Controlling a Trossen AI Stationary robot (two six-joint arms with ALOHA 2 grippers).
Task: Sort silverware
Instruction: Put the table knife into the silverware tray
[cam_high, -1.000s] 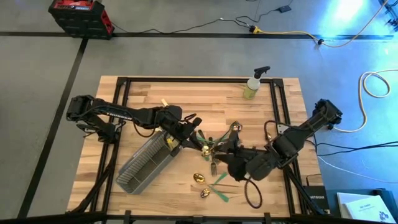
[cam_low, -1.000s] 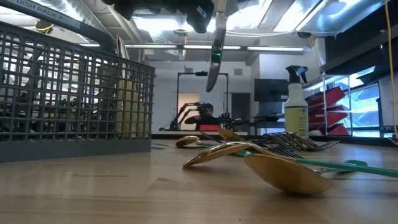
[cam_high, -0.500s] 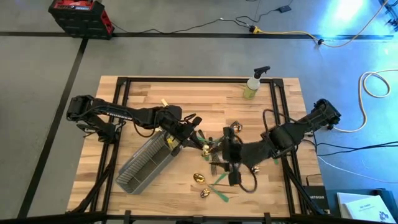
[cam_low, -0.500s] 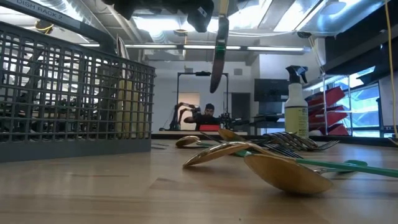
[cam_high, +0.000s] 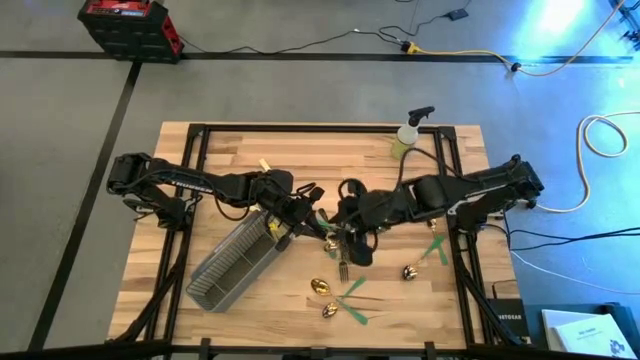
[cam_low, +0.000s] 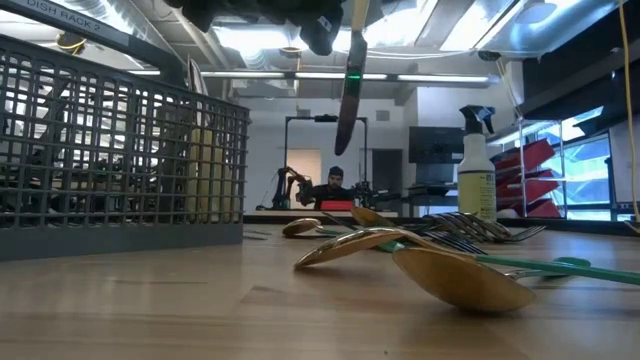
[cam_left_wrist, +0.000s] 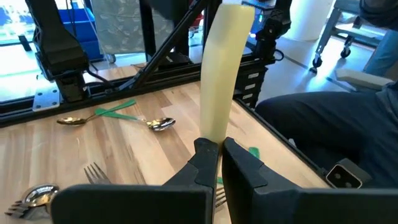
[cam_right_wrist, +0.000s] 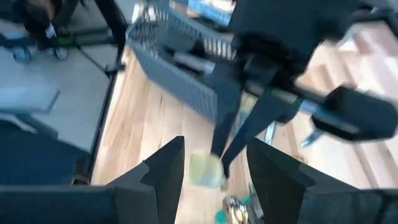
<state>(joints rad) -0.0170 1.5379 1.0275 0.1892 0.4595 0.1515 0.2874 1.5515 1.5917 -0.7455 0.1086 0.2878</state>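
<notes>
My left gripper (cam_left_wrist: 219, 146) is shut on a knife with a cream handle (cam_left_wrist: 227, 68) above the table's middle (cam_high: 318, 228). In the low view its silver blade (cam_low: 348, 95) hangs down, clear of the wood. My right gripper (cam_right_wrist: 214, 146) is open and close to the handle's top end (cam_right_wrist: 205, 169), one finger on either side; I cannot tell if they touch it. Gold spoons and forks with green handles (cam_high: 343, 268) lie loose on the table near the front (cam_low: 450, 275). My left gripper pinches the knife between its two fingers at the lower end of the cream handle (cam_left_wrist: 214, 134). The fingers come nearly level from the table's left and lie across the knife. The knife stands upright, handle up and blade down, lifted clear of the table.
The grey wire-mesh caddy (cam_high: 235, 260) lies on the table's left half, close to my left arm. A yellow-green spray bottle (cam_high: 405, 140) stands at the far edge. A spoon (cam_high: 410, 270) lies on the table's right. A black frame borders the tabletop.
My right gripper has moved a little to the left and toward the table's far edge, up to my left gripper and the knife, rolling at the wrist as it went. The knife has stayed upright in my left gripper's hold.
</notes>
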